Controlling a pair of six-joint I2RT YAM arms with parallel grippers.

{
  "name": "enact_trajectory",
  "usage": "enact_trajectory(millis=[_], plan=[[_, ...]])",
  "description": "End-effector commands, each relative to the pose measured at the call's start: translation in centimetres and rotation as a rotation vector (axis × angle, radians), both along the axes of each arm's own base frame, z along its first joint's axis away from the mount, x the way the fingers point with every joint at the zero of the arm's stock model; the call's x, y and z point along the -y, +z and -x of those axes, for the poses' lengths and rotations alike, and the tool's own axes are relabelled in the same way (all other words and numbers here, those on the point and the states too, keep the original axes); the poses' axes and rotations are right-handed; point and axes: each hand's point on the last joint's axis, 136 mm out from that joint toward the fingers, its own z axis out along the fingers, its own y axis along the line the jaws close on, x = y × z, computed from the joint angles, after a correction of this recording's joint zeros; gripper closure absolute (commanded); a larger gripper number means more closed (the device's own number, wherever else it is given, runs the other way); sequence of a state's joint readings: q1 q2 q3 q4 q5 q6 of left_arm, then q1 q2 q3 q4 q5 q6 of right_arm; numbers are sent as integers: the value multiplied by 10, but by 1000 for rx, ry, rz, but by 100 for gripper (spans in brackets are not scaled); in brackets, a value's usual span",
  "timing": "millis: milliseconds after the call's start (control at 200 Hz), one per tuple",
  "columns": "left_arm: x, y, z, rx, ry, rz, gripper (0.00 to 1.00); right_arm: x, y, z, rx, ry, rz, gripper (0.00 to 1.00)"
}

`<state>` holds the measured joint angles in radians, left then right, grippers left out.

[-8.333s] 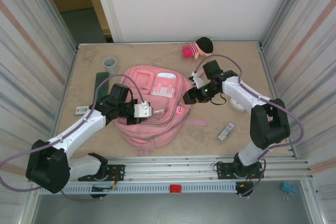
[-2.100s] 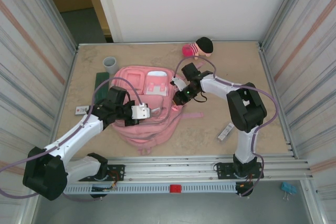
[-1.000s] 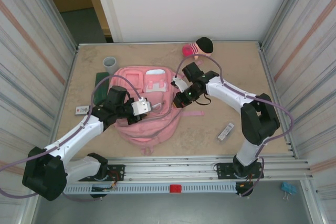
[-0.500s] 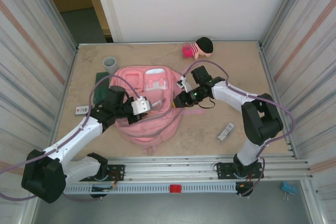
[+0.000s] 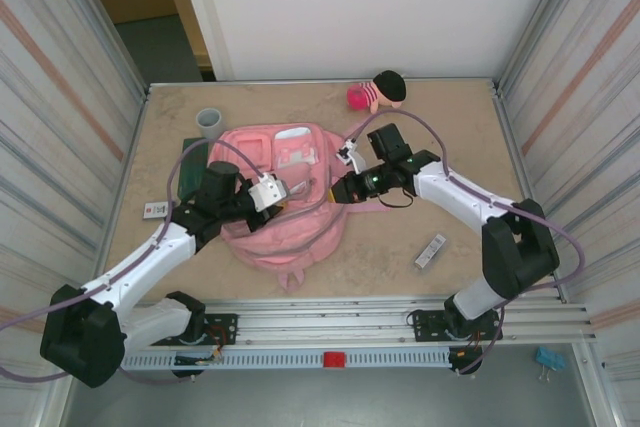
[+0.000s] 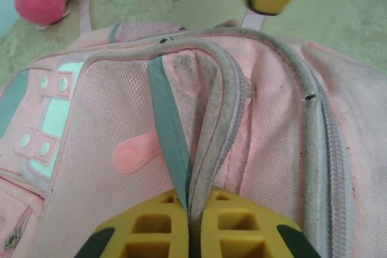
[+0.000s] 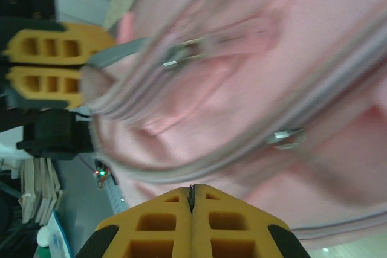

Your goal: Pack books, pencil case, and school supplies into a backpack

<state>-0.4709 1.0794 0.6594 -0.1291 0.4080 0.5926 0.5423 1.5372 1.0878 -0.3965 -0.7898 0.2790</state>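
progress judged early: backpack (image 5: 290, 232) lay central on the table (image 5: 450, 127), nothing seen packed. left gripper (image 6: 192, 200) clamped a fold of its grey zip edge (image 6: 169, 131); right gripper (image 5: 338, 192) closed at its 3 o'clock side, nothing visible between the pads (image 7: 163, 222). pencil case (image 5: 190, 157) at 10 o'clock, white card (image 5: 155, 211) at 9, grey-white strip (image 5: 430, 250) at 4, all out on the table. remaining: open the zip, load every item
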Motion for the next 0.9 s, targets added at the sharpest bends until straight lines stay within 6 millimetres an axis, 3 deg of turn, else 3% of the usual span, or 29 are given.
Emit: enact_trajectory(millis=[0, 110, 195, 286, 426, 732, 892], plan=[[6, 45, -27, 114, 88, 106, 100, -11, 13, 22, -27, 17, -33, 100], [14, 50, -23, 128, 35, 128, 100, -12, 16, 31, -22, -3, -25, 96], [19, 51, -12, 137, -38, 134, 100, 2, 18, 20, 19, -82, -13, 76], [21, 49, -2, 138, -106, 135, 100, 17, 19, 4, 30, -143, -28, 49], [16, 48, 8, 124, -160, 155, 100, 28, 11, -18, 42, -146, -47, 29], [8, 48, 21, 128, -229, 125, 99, 5, 5, -55, 127, -8, -140, 20], [5, 49, 21, 131, -221, 125, 99, -10, 1, -51, 87, 71, -183, 21]])
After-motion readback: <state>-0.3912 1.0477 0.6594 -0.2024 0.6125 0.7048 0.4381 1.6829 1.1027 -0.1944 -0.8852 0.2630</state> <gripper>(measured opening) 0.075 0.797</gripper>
